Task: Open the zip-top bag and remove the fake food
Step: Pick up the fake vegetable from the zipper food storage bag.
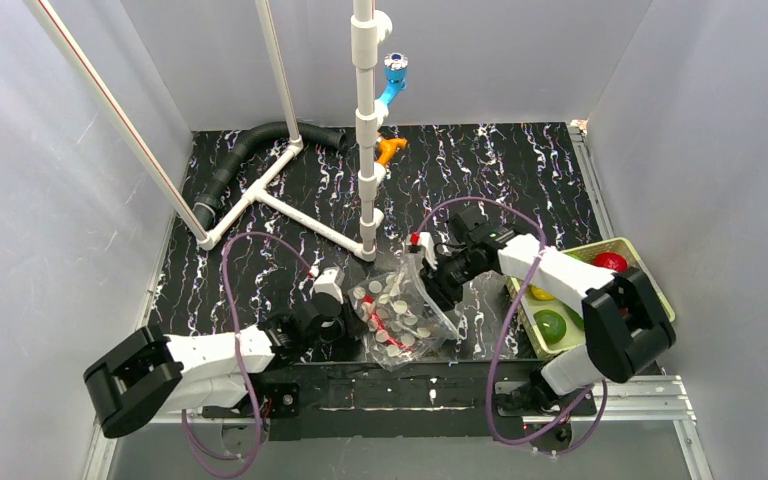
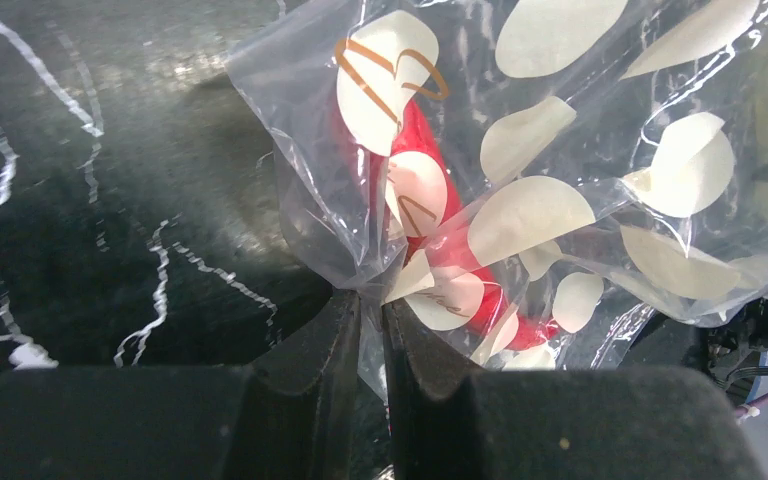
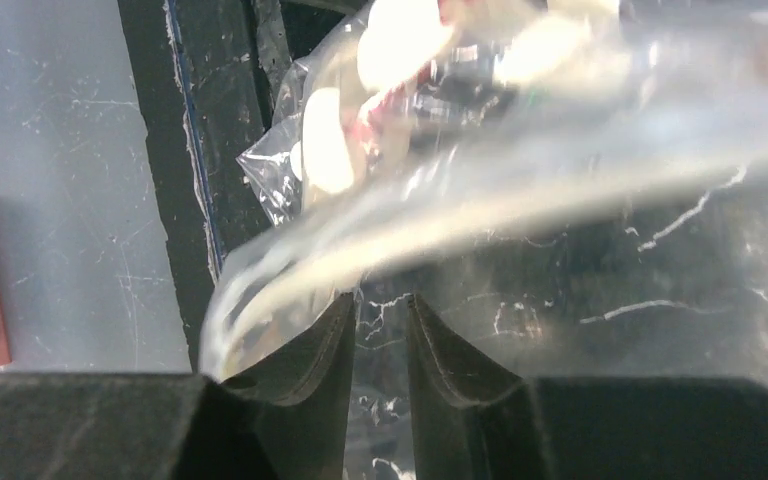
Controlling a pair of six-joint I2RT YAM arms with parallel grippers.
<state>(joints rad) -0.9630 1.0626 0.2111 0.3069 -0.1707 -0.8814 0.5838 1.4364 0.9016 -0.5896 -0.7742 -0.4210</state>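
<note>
Zip-top bag, clear plastic printed with whitish dots, sits crumpled by the near edge of the desk, about midway along it, between the two tools. The left tool meets the bag's left side. In the left wrist view its fingers stand almost together with a fold of the film pinched between them, so this tool is holding the bag. A red piece of fake food shows through the film just beyond that pinch. The right tool is at the bag's far right part. In the right wrist view its fingers stand narrowly apart, and blurred film runs across them and into the gap; I cannot tell whether the film is gripped. A pale yellow-green basket lies at the right edge of the desk, partly under the right arm, and holds a red fruit, a yellow piece and a green piece. A white pipe frame and a black hose fill the far left corner, and a blue fitting and an orange fitting hang by the far edge.
</note>
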